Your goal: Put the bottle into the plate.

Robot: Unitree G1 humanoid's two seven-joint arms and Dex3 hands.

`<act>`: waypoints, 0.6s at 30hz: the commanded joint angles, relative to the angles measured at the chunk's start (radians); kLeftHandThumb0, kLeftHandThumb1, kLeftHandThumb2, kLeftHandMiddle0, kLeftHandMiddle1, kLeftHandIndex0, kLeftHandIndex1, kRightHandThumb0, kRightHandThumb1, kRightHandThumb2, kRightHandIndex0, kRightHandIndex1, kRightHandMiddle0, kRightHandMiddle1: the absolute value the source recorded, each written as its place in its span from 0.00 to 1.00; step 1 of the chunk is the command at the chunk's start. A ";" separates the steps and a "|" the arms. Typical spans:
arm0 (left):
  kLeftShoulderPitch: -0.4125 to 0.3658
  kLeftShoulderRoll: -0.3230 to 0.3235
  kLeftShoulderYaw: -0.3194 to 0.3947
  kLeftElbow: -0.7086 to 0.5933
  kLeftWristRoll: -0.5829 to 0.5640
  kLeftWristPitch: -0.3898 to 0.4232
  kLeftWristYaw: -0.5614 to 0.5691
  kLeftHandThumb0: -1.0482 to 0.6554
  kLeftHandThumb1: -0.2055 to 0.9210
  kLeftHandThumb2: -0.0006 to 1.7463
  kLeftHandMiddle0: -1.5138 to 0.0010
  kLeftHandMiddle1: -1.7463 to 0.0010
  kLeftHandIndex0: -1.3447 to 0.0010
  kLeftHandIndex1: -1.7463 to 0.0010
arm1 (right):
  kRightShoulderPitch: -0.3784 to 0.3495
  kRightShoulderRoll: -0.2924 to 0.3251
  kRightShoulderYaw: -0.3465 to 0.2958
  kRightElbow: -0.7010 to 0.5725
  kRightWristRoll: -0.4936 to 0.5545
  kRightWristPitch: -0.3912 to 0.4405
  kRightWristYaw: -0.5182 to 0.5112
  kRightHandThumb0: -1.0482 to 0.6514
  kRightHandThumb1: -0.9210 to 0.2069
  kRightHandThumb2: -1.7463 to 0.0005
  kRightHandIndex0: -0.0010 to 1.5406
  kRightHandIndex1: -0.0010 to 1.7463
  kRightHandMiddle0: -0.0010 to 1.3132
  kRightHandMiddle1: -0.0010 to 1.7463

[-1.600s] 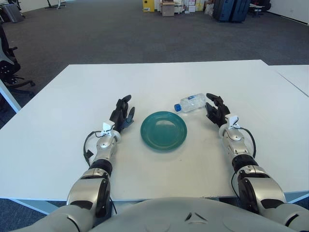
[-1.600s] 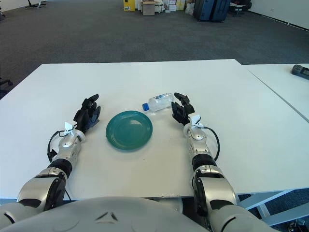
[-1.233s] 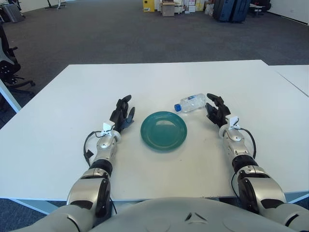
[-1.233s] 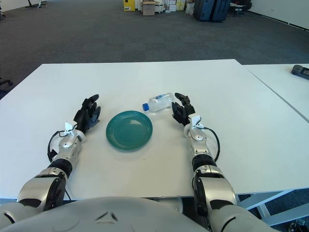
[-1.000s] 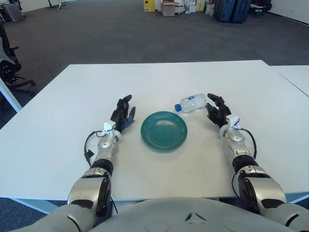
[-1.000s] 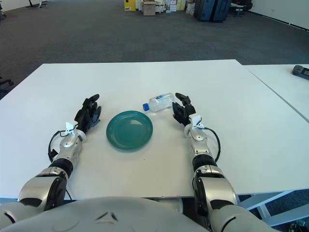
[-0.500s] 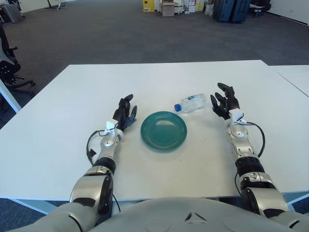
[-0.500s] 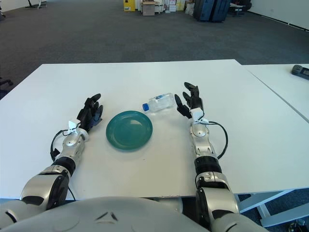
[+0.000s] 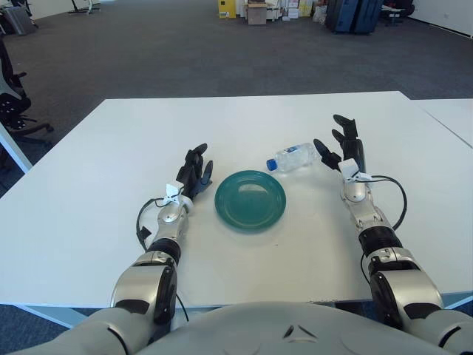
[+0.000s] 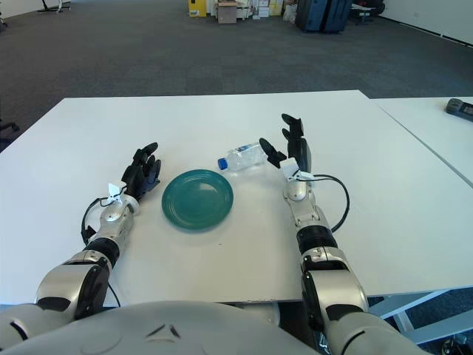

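A clear plastic bottle (image 9: 293, 156) with a blue cap lies on its side on the white table (image 9: 244, 118), cap pointing left, just behind and right of the round teal plate (image 9: 250, 199). My right hand (image 9: 341, 148) is raised just right of the bottle's base, fingers spread, holding nothing and not touching it. My left hand (image 9: 194, 173) rests on the table left of the plate, fingers relaxed and empty. In the right eye view the bottle (image 10: 243, 156) lies between the plate (image 10: 197, 198) and my right hand (image 10: 290, 148).
A second white table (image 9: 452, 116) adjoins on the right, with a dark device (image 10: 460, 108) on it. An office chair (image 9: 13, 96) stands at the far left. Boxes and dark bins (image 9: 353, 15) stand far back on the carpet.
My right hand has lifted off the table and moved back and up beside the bottle's base, fingers still spread. My left hand has shifted slightly right toward the plate. The bottle and plate have not moved.
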 commanded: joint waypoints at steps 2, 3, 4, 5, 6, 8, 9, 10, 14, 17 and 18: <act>0.007 -0.010 0.004 0.034 -0.005 0.040 -0.019 0.20 1.00 0.37 0.70 1.00 1.00 0.60 | -0.082 -0.015 0.067 0.079 -0.088 -0.056 -0.080 0.19 0.00 0.74 0.28 0.01 0.00 0.32; 0.006 -0.010 0.004 0.034 -0.005 0.041 -0.020 0.20 1.00 0.37 0.70 1.00 1.00 0.60 | -0.092 -0.017 0.078 0.094 -0.101 -0.064 -0.094 0.19 0.00 0.74 0.27 0.01 0.00 0.31; 0.005 -0.011 0.005 0.035 -0.006 0.043 -0.022 0.20 1.00 0.37 0.70 1.00 1.00 0.60 | -0.115 -0.019 0.103 0.123 -0.129 -0.068 -0.111 0.18 0.00 0.73 0.26 0.01 0.00 0.30; 0.004 -0.012 0.006 0.036 -0.007 0.044 -0.023 0.20 1.00 0.37 0.70 1.00 1.00 0.60 | -0.133 -0.021 0.123 0.146 -0.150 -0.070 -0.124 0.16 0.00 0.71 0.23 0.00 0.00 0.28; 0.003 -0.013 0.007 0.037 -0.007 0.045 -0.023 0.19 1.00 0.38 0.70 1.00 1.00 0.59 | -0.147 -0.022 0.137 0.165 -0.164 -0.074 -0.136 0.15 0.00 0.69 0.22 0.00 0.00 0.27; 0.002 -0.014 0.009 0.037 -0.008 0.047 -0.025 0.19 1.00 0.38 0.70 1.00 1.00 0.59 | -0.173 -0.025 0.163 0.204 -0.185 -0.076 -0.149 0.13 0.00 0.67 0.19 0.00 0.00 0.25; 0.001 -0.015 0.011 0.037 -0.010 0.047 -0.028 0.19 1.00 0.38 0.70 1.00 1.00 0.59 | -0.187 -0.026 0.176 0.224 -0.195 -0.073 -0.152 0.12 0.00 0.66 0.18 0.00 0.00 0.24; -0.001 -0.018 0.017 0.037 -0.020 0.052 -0.039 0.19 1.00 0.38 0.70 1.00 1.00 0.59 | -0.209 -0.031 0.203 0.247 -0.218 -0.057 -0.138 0.11 0.00 0.65 0.17 0.00 0.00 0.23; -0.005 -0.025 0.031 0.036 -0.043 0.065 -0.065 0.19 1.00 0.38 0.70 1.00 1.00 0.57 | -0.252 -0.043 0.259 0.292 -0.258 -0.030 -0.107 0.03 0.00 0.60 0.06 0.00 0.00 0.15; -0.007 -0.029 0.036 0.036 -0.051 0.072 -0.074 0.19 1.00 0.38 0.70 1.00 1.00 0.57 | -0.267 -0.050 0.281 0.309 -0.268 -0.022 -0.088 0.01 0.00 0.57 0.02 0.00 0.00 0.11; -0.009 -0.031 0.041 0.036 -0.057 0.078 -0.082 0.19 1.00 0.38 0.70 1.00 1.00 0.56 | -0.280 -0.052 0.299 0.317 -0.277 -0.009 -0.051 0.01 0.00 0.57 0.01 0.00 0.00 0.09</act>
